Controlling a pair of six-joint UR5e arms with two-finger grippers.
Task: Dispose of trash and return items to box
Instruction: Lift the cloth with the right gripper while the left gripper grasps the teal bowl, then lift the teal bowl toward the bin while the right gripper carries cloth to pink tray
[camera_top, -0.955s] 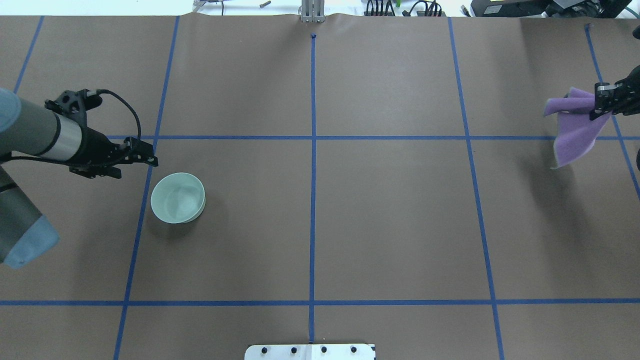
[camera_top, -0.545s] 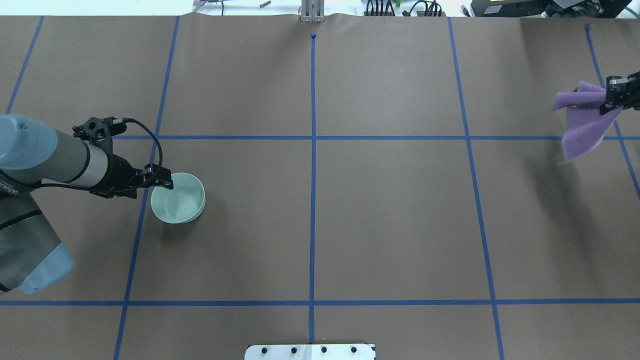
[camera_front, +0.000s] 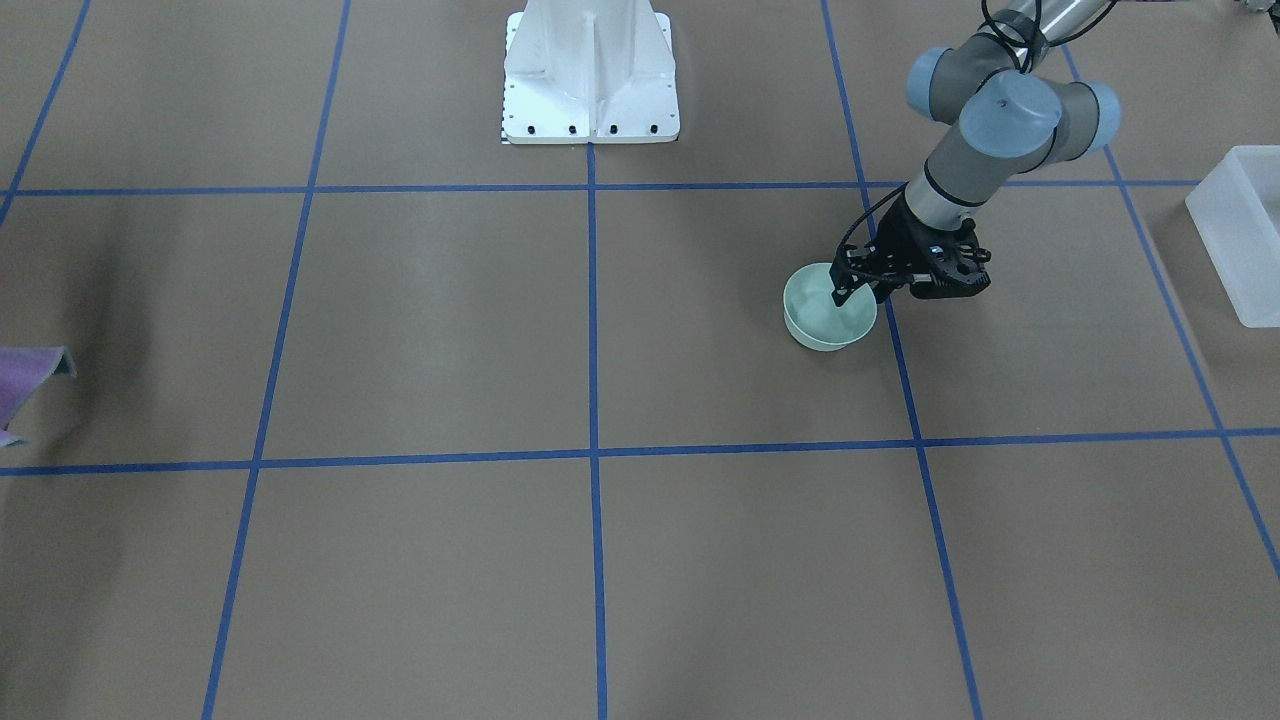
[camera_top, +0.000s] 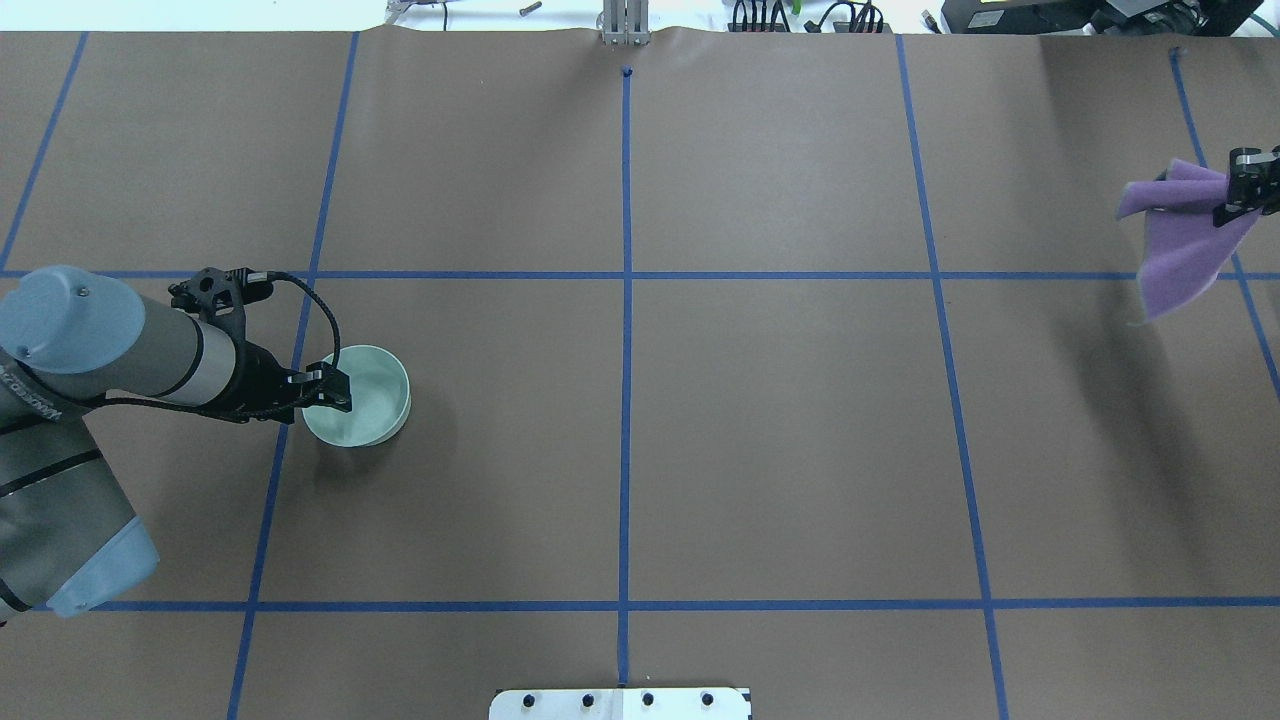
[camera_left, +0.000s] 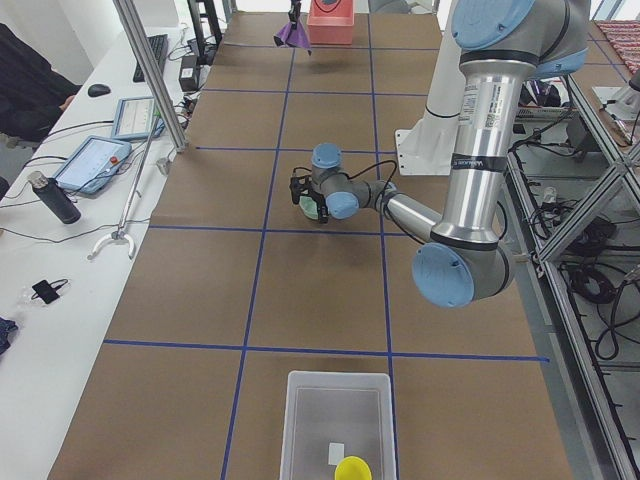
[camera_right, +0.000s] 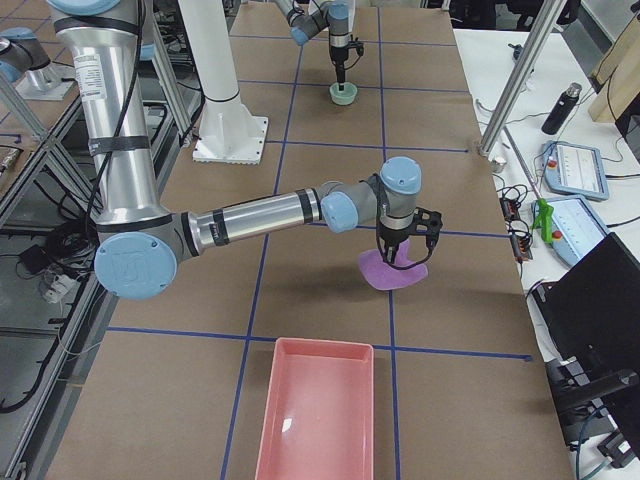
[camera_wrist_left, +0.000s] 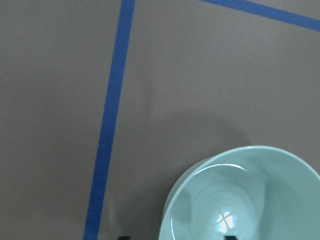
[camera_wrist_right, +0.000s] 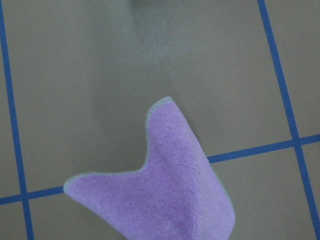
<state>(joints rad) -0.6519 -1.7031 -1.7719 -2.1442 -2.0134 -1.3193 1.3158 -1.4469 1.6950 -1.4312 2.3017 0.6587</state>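
The pale mint-green bowl stands upright on the table's left part; it also shows in the front view and the left wrist view. My left gripper is open at the bowl's near-left rim, one finger inside and one outside. My right gripper is shut on a purple cloth that hangs above the table at the far right edge. The frosted-white box stands at the table's left end with the yellow cup inside it.
A pink tray lies at the table's right end, near the hanging cloth. The white robot base plate is at the table's middle edge. Blue tape lines grid the brown table.
My left gripper has moved toward the bowl and come down at its rim. My right gripper has barely moved and still holds the purple cloth.
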